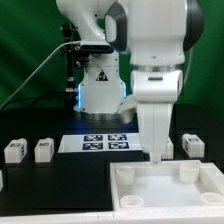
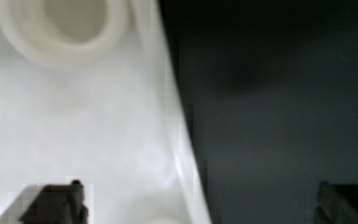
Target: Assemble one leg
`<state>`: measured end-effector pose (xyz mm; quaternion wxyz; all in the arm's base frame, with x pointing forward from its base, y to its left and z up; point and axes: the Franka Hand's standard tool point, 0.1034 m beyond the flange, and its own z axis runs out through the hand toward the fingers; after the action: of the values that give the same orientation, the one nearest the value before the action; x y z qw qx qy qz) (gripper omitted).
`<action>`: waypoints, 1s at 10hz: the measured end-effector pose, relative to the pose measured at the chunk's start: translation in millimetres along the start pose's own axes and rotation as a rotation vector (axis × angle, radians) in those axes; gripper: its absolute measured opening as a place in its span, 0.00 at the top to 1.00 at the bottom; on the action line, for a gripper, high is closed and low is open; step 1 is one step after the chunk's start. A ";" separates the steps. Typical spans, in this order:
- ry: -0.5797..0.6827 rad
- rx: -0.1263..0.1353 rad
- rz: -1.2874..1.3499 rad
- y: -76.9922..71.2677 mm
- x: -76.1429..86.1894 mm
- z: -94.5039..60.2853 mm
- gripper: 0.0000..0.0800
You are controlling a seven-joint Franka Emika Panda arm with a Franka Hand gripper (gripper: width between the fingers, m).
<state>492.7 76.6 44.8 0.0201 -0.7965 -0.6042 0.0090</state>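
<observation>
Nearest: white tray point(image 1: 168, 196) | gripper point(image 1: 158, 150) over it, spread wide, empty | leg point(image 1: 43, 149): likely light, stiff, slick plastic; pinch across opposite faces.

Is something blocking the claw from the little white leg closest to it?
Nothing visible does. The open, empty claw hangs over the tray's far rim, and the nearest leg sits on the exterior view's right, with only bare table between.
</observation>
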 end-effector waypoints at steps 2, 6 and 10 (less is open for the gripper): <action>0.005 -0.018 0.341 -11.3 26.0 -12.2 0.19; 0.021 0.003 0.984 -31.7 61.3 -11.7 0.19; -0.053 0.087 1.355 -68.2 77.3 4.1 0.19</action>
<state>447.7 169.5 44.4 0.0270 -0.9972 0.0291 0.0634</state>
